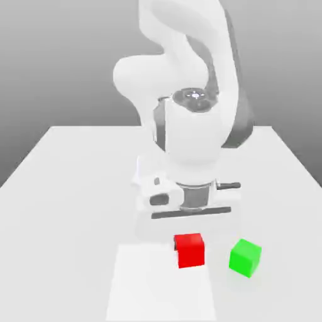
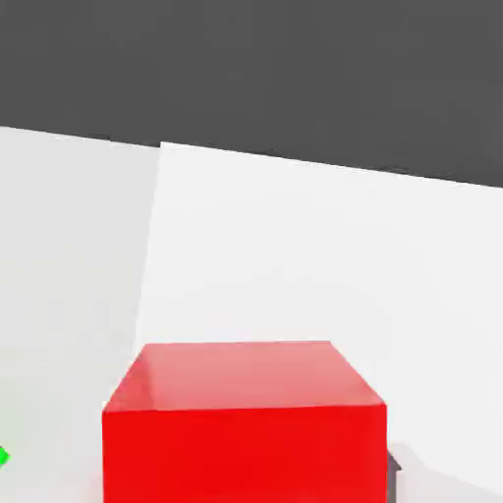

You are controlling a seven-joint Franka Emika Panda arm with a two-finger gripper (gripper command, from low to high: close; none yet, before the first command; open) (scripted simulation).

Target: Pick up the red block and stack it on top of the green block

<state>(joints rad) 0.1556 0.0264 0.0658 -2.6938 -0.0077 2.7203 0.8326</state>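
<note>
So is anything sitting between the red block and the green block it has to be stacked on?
Nothing visible. In the exterior view the red block and the green block stand apart on the white table, with only bare surface in the gap between them.

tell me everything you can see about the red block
The red block is a small, bright red cube, plain and unmarked, with a smooth, slightly glossy look. It sits upright and square on the white table, at the edge of a paler rectangular patch. It lies directly under the gripper, which is shut on it. The green block stands apart, to the exterior view's right, not touching it.
</note>
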